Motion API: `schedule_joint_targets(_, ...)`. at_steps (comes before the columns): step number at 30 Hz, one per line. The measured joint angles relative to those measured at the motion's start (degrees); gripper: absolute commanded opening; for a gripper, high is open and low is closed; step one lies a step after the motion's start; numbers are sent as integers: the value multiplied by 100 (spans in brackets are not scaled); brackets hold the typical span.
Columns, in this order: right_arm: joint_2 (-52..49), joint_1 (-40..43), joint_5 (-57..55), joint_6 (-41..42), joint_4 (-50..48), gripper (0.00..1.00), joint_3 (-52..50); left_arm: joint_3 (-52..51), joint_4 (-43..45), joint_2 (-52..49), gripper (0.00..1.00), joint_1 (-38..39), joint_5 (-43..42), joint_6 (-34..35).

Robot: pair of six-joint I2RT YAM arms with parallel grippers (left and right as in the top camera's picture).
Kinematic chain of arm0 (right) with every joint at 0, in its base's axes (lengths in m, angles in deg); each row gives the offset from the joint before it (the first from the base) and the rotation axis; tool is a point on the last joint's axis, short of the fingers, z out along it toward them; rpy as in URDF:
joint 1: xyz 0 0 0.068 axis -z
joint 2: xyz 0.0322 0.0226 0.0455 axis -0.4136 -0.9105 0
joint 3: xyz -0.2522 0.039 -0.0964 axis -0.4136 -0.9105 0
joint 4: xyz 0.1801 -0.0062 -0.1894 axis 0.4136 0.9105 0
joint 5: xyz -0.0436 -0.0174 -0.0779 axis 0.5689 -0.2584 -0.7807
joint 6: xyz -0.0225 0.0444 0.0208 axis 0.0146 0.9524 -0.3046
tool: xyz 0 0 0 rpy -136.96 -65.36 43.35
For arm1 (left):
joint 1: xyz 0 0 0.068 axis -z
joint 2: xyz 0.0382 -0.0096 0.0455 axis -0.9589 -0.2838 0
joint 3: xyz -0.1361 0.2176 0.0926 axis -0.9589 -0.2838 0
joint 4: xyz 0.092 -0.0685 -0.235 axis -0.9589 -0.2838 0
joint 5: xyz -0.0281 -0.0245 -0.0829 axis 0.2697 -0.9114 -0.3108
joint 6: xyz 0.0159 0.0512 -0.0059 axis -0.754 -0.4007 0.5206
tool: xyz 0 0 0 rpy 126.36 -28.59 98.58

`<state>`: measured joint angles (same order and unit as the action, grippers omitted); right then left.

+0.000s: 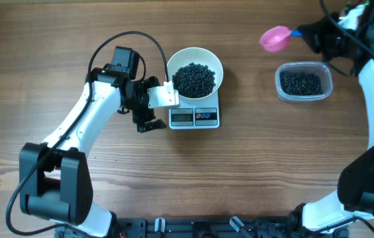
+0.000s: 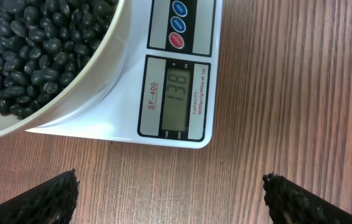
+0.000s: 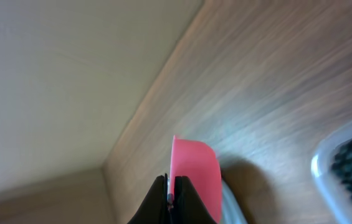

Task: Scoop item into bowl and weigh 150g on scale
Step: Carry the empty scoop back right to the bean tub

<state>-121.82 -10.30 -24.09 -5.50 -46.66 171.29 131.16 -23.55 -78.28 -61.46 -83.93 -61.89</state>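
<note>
The white bowl [image 1: 218,66] stands on the scale [image 1: 195,117], heaped with black beans [image 1: 194,79]. In the left wrist view the scale's display [image 2: 176,98] reads 138, with the bowl's rim [image 2: 82,87] and beans [image 2: 32,50] at upper left. My left gripper [image 1: 157,109] hovers just left of the scale, open, with bare wood between its fingers [image 2: 51,199]. My right gripper [image 1: 312,34] is high at the back right, shut on the handle of a pink scoop [image 1: 276,38]. The right wrist view shows the scoop [image 3: 194,174] edge-on above the table.
A clear plastic tub [image 1: 304,82] holding more black beans sits right of the scale, below the scoop. Its rim [image 3: 325,168] shows at the right edge of the right wrist view. The left arm's cable loops over the table left of the bowl.
</note>
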Motion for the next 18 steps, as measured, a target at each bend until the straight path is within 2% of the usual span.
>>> schedule_joint_targets(7, 0, 579, 109, -916, 450, 4, 0, 0, 0, 0, 100, 0, 0, -2)
schedule_joint_targets(11, 0, 841, -345, -1534, 501, 4, 0, 0, 0, 0, 100, 0, 0, 0)
schedule_joint_targets(18, 0, 929, -1012, -1864, 505, 4, 0, 0, 0, 0, 100, 0, 0, -2)
